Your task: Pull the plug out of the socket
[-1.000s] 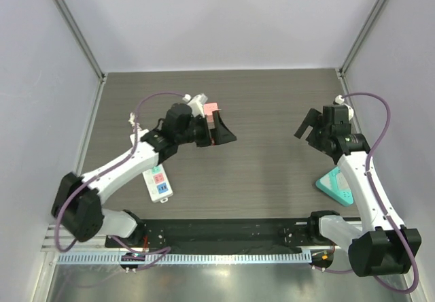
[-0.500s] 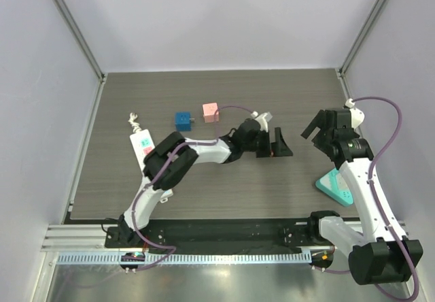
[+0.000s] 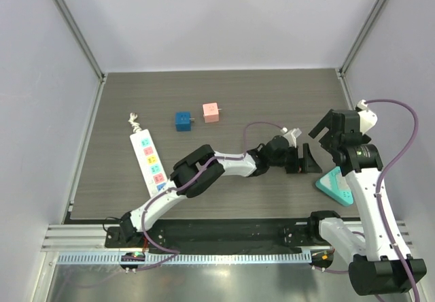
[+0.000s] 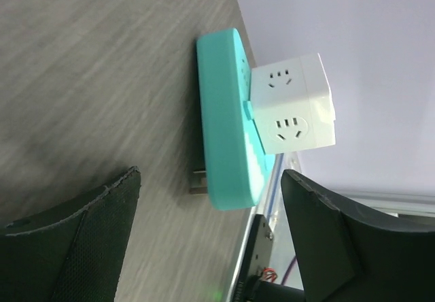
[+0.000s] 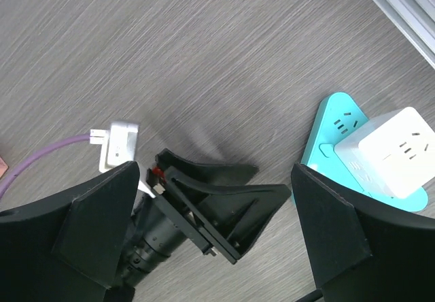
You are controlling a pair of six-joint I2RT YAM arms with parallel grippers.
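Left wrist view: left tool [image 4: 211, 177] wide open, empty, just beside teal socket [image 4: 221, 105] on tabletop [image 4: 88, 64]. White cube plug [image 4: 296, 105] seated in teal socket. Right tool [image 5: 214, 173] wide open, empty, near teal socket.

Socket [image 3: 332, 183] apparently half behind right arm [image 3: 372, 194]

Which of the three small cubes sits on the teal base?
The white cube, mounted on the teal base; the blue cube and the pink cube lie on the bare table.
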